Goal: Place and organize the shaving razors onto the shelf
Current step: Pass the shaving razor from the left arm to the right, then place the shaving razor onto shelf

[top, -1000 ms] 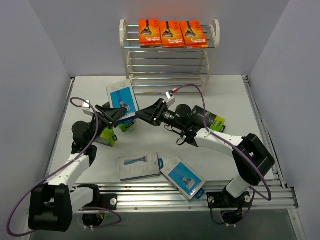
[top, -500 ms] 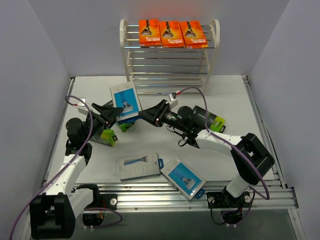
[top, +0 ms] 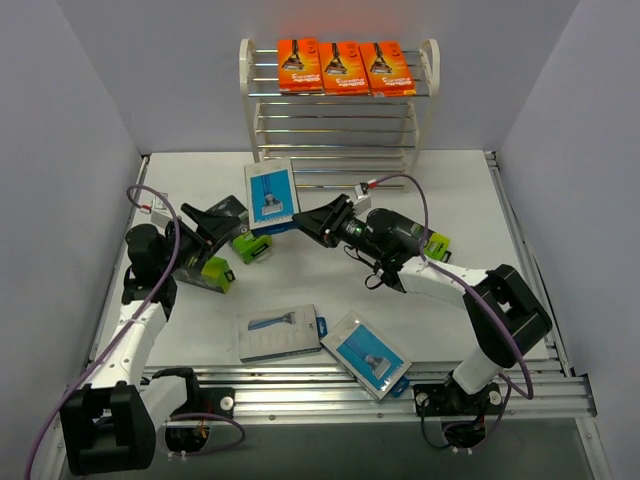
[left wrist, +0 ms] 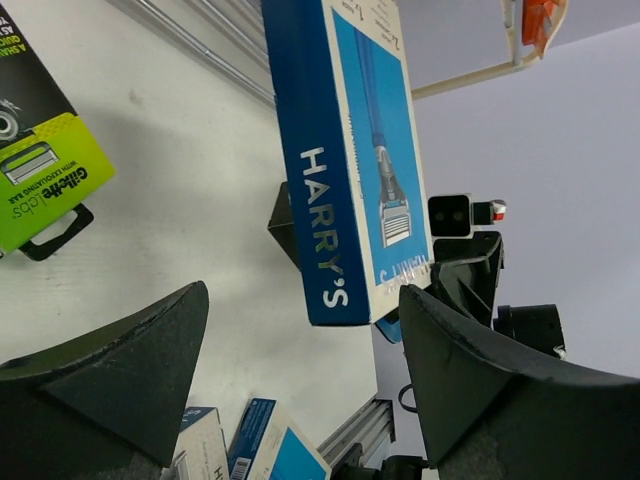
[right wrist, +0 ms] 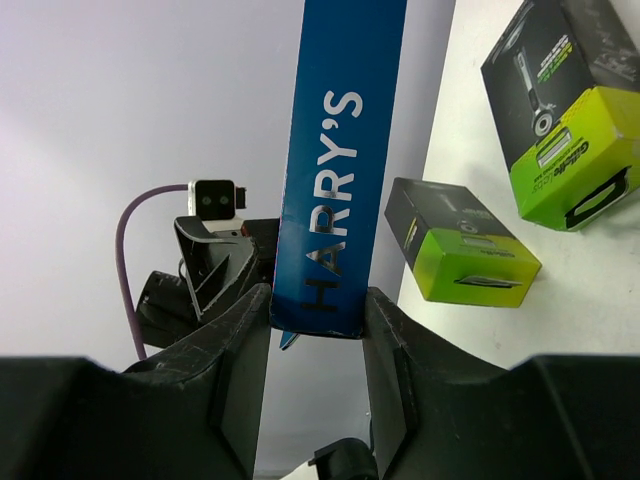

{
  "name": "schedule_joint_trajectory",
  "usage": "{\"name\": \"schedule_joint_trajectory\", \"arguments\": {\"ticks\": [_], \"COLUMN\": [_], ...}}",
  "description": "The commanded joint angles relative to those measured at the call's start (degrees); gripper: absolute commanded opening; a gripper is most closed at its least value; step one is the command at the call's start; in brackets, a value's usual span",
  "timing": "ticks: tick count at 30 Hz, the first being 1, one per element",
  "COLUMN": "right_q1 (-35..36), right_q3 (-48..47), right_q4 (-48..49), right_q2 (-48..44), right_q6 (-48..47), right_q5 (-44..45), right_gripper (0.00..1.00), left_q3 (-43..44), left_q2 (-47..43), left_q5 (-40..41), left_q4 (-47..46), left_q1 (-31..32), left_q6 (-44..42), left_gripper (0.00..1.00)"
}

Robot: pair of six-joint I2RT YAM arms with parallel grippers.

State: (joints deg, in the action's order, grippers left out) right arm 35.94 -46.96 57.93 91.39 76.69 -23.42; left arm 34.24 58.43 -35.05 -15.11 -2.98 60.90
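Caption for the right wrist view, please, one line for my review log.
Right fingers clamp the end of a blue Harry's pack; two black-and-green boxes lie on the table beyond.

**White worktop: shelf and five packs**

The white worktop (top: 300, 290) carries the shelf (top: 335, 135) at its far edge. Near the front edge lies a grey flat pack (top: 280, 333), with a blue flat pack (top: 367, 356) just beside it, turned askew. The left lime box (top: 213, 272) and middle lime box (top: 254, 249) lie centre-left. The right lime box (top: 434, 245) is partly hidden.
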Motion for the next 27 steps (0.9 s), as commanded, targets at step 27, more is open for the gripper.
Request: {"name": "schedule_joint_trajectory", "arguments": {"ticks": [27], "right_q1": [-11.86], "right_q3": [-19.04], "right_q4": [-1.24], "right_q2": [9.23], "right_q6": [-5.84], "right_q5": [-3.56], "right_gripper": [0.00], "left_q3": [15.77], "left_q2": [7.22], "left_q5": [11.14], "left_q4": [20.30], "left_q1": [2.37], "left_q6": [-24.69], "left_gripper": [0.86]}}
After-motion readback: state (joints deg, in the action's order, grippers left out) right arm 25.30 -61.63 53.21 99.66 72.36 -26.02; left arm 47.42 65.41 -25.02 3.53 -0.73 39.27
